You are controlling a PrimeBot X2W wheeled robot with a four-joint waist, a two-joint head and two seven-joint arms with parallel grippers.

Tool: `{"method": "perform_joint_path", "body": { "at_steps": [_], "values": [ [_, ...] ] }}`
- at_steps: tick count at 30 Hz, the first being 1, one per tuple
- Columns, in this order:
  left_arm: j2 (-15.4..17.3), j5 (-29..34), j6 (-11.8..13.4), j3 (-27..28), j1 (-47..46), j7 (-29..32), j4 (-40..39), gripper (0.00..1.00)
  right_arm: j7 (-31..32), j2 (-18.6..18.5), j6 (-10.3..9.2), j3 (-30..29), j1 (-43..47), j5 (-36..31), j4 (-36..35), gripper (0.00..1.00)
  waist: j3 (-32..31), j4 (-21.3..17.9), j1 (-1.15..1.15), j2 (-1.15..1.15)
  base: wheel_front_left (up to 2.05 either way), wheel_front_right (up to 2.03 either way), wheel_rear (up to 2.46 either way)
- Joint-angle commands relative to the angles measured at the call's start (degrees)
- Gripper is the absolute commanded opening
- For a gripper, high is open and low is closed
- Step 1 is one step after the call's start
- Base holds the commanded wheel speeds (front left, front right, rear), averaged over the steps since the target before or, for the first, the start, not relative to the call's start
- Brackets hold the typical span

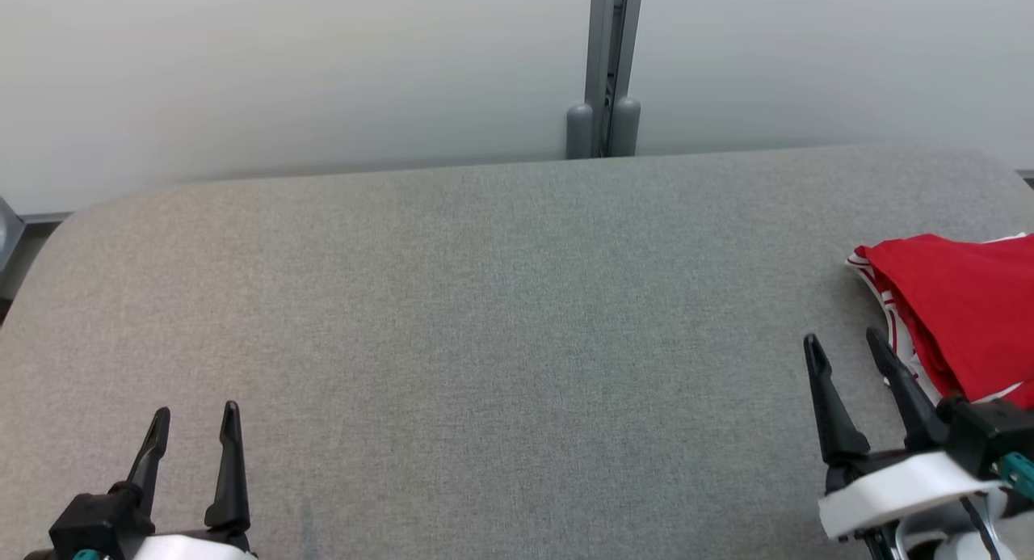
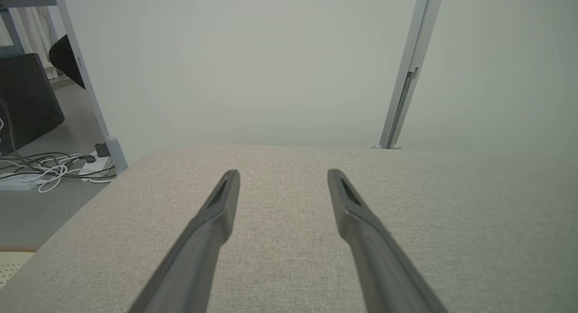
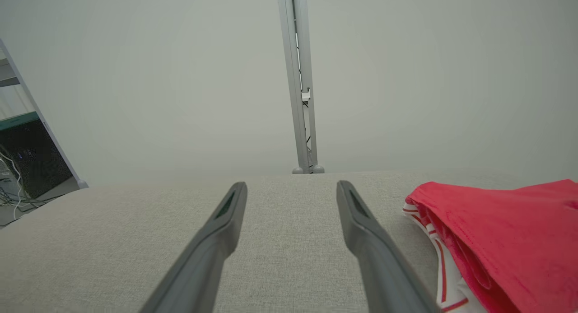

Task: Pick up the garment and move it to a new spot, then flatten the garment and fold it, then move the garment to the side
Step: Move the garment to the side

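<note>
garment (image 1: 961, 301) lay on worktop (image 1: 485, 301), just right of right pincer (image 1: 842, 338) | right pincer nearer, fingers spread, empty | left pincer (image 1: 196, 410) spread, empty, well apart

The table (image 1: 485, 317) is covered in grey woven cloth, matt and faintly rough, with a fine visible weave. The garment (image 1: 969, 301) is soft red cloth, matt, edged in white trim with red stripes. The left gripper (image 1: 196, 410) and right gripper (image 1: 844, 339) look like dark matt plastic, and the right wrist shell (image 1: 897, 483) is smooth, slightly glossy white. The post (image 1: 612, 59) is smooth grey metal with a dull sheen, and the wall (image 1: 283, 75) is pale, smooth and matt.
</note>
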Motion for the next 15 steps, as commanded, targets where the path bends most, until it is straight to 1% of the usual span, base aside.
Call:
{"method": "perform_joint_path", "body": {
  "at_steps": [1,9,15],
  "values": [
    [0.22,-0.2,0.2,0.21,0.44,-0.04,-0.03,1.0,0.14,-0.23,0.01,-0.44,0.62,-0.46,-0.27,1.0,-0.54,0.04,0.0,0.0,0.0,0.0,0.0],
    [1.14,-0.06,-0.16,-0.67,2.41,0.74,-0.71,1.0,2.94,0.58,0.01,-3.3,5.66,-1.9,-3.87,1.0,-2.65,-0.43,0.0,0.0,0.0,0.0,0.0],
    [1.48,0.18,0.15,-1.28,3.32,1.46,-1.13,1.0,4.41,0.94,0.01,-4.42,8.07,-3.02,-6.1,1.0,-3.67,-0.76,0.0,0.0,0.0,0.0,0.0]
  ]
}}
